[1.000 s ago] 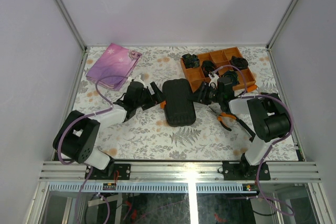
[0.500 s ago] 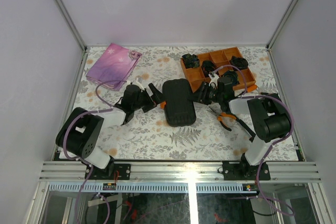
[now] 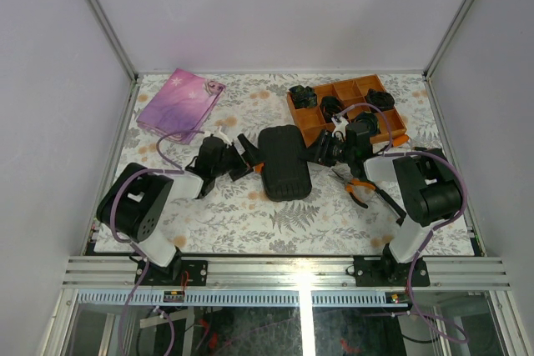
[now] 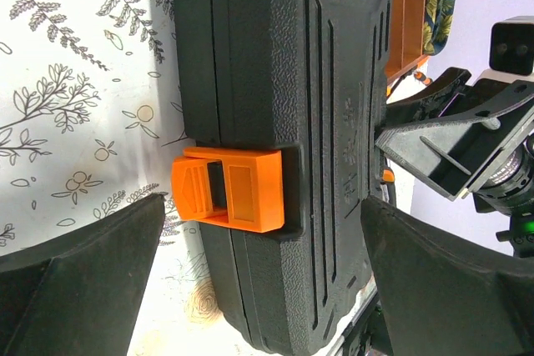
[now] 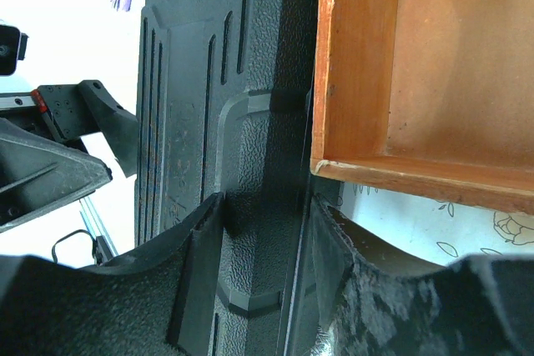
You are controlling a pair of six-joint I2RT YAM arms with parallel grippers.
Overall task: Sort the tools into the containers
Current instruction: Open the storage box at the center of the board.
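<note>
The left arm has drawn its elbow in toward the table and flattened its forearm over the last second, while the right arm sits where it was. The left gripper (image 3: 246,156) is up against the near-left side of the black tool case (image 3: 284,164). Its fingers (image 4: 75,281) are spread wide, and the case's orange latch (image 4: 234,198) sits squarely in the gap between them. The latch is untouched, with the tips stopping short on either side. The case itself lies shut in the middle of the floral table (image 3: 250,214), long axis running from near edge to far edge.

On the opposite side, the right gripper (image 3: 319,152) is pressed in at the case's right edge. In the wrist view its fingertips (image 5: 196,289) stand somewhat apart with a moulded ridge of the case between them. Whether they actually pinch it cannot be told.

The orange-handled pliers (image 3: 359,191) lie flat on the table to the right of the case, toward the right edge and outside any container. The orange divided tray (image 3: 344,89) fills the far right corner, just beside the case, and black rolled bundles (image 3: 302,96) sit in some of its compartments. The pink-purple pouch (image 3: 178,99) rests in the far left corner, well apart from both grippers.
</note>
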